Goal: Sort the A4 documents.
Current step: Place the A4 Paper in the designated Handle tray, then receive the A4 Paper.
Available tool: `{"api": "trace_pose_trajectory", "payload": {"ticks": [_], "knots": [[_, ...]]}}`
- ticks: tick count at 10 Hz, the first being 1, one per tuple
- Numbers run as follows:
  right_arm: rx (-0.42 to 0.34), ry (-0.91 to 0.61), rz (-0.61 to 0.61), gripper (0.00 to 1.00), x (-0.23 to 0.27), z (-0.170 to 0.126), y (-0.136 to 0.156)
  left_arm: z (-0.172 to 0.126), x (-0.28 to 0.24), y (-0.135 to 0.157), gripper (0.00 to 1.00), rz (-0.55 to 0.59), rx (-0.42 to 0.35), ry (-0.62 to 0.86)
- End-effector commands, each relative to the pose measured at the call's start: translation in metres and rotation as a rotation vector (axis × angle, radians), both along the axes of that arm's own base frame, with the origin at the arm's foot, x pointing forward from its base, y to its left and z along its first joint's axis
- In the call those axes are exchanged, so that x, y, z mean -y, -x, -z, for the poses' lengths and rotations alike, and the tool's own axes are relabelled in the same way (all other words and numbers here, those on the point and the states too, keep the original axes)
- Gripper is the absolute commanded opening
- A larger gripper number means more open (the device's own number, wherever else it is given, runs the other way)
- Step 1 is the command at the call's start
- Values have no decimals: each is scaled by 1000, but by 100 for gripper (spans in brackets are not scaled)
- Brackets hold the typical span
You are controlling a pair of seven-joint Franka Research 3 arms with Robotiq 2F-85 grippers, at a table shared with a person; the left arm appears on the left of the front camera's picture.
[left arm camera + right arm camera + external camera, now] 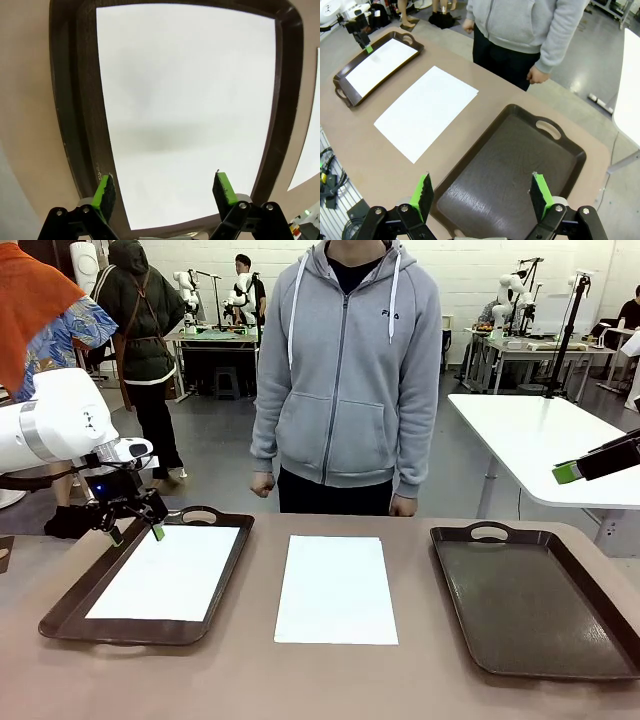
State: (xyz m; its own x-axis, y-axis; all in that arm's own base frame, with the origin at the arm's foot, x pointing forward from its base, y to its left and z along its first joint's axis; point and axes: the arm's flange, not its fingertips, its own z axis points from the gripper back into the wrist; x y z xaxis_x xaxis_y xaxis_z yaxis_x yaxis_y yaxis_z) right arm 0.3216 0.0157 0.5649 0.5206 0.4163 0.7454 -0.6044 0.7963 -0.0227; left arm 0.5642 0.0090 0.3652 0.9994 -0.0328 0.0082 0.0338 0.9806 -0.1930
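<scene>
One A4 document (168, 573) lies flat in the left brown tray (70, 608). My left gripper (137, 534) hovers open just above that tray's far left corner, and nothing sits between its green pads. Seen from the left wrist, the same sheet (185, 115) lies inside the tray's rim (75, 125) below the open left gripper (165, 189). A second A4 document (335, 588) rests on the bare table between the two trays. My right gripper (482, 192) hangs open high over the empty right tray (515, 170); it enters the front view at the right edge (567, 472).
A person in a grey hoodie (345, 370) stands at the table's far edge with both hands (538, 76) down by the sides. The right tray (535, 600) holds nothing. A white table (540, 440) stands behind on the right.
</scene>
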Motion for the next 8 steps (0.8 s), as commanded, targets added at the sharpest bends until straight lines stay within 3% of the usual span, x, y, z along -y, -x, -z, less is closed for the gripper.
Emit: {"api": "trace_pose_trajectory", "payload": {"ticks": [1,2,8], "knots": [[-3,-7,-4,100,-1,1,-1,-3,5,10,100,-45,47,91],[-3,-7,-4,100,-1,1,-1,0,0,0,100,0,0,0],[-3,-7,-4,100,-1,1,-1,0,0,0,100,0,0,0]]}}
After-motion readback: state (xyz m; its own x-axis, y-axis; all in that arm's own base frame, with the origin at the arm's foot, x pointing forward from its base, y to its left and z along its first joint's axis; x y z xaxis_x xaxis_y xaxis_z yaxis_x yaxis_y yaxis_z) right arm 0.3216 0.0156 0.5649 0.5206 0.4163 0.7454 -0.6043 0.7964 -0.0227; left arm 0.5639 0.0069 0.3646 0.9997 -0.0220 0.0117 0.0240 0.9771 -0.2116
